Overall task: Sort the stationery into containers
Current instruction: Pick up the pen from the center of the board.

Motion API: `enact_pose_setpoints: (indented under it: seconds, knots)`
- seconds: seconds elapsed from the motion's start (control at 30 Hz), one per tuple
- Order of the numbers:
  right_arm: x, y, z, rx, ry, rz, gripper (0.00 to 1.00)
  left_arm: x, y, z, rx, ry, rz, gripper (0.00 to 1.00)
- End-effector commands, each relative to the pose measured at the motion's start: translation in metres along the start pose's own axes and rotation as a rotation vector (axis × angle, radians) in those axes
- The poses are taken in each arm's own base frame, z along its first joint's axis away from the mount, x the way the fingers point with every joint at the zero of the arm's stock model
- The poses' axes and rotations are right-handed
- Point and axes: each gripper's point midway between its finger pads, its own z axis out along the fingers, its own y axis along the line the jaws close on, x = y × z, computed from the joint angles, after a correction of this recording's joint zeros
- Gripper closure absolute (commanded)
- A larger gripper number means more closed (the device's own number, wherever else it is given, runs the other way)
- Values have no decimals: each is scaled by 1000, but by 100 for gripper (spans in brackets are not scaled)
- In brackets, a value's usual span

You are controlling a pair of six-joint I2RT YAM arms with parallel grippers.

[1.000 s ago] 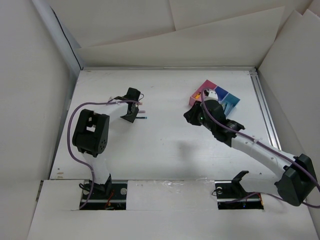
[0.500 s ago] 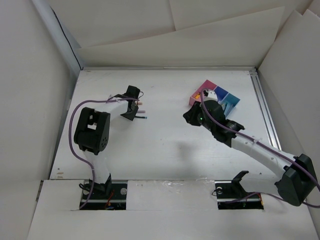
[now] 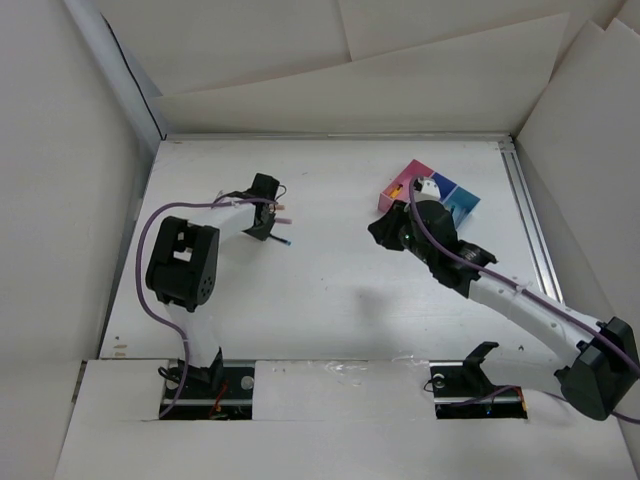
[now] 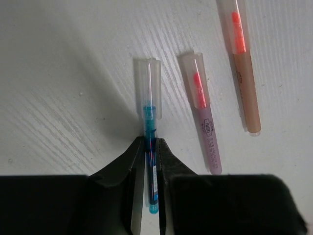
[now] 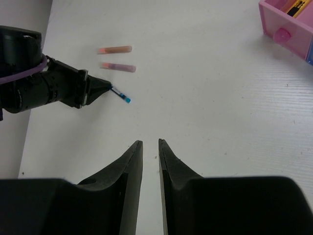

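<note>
My left gripper (image 4: 149, 143) is shut on a teal pen (image 4: 149, 122) that lies on the table, its clear cap pointing away. A pink pen (image 4: 205, 125) and an orange pen (image 4: 243, 73) lie just right of it. In the top view the left gripper (image 3: 268, 224) is at the far left and the teal pen (image 3: 284, 240) pokes out of it. My right gripper (image 5: 150, 143) is empty, its jaws almost together, above bare table. The pink container (image 5: 293, 41) holds a yellow-black piece (image 5: 295, 8).
The three joined containers, pink (image 3: 398, 190), purple-blue (image 3: 437, 186) and light blue (image 3: 463, 204), stand at the far right, just behind my right gripper (image 3: 378, 232). White walls surround the table. A metal rail (image 3: 530, 230) runs along the right edge.
The right arm has shifted slightly to the right and nearer. The left gripper stays on the teal pen with almost no movement.
</note>
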Motion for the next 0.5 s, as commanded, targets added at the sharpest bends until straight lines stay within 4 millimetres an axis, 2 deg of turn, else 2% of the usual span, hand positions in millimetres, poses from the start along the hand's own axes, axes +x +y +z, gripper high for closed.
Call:
enact_pose_setpoints:
  seconds: [0.0,0.03,0.2,0.23,0.3,0.37,0.47]
  knots:
    - [-27,22,-11,-61,-70,2,74,4,50,3,-128,10,81,100]
    - [-24,21,-8,-55,-63,0,74,4,57,3,-138,12,85,100]
    - [-19,18,-3,-42,-47,-4,71,7,64,1,-115,23,127,100]
    - [-19,18,-3,-42,-46,-4,68,5,61,-1,-98,21,131,100]
    - [-17,16,-3,-36,-40,-6,63,4,67,-7,-81,19,170,100]
    - [-15,15,0,-30,-33,-7,60,2,64,-13,-43,3,190,100]
    - [-10,15,2,-32,-16,-10,53,2,56,-34,59,-31,247,100]
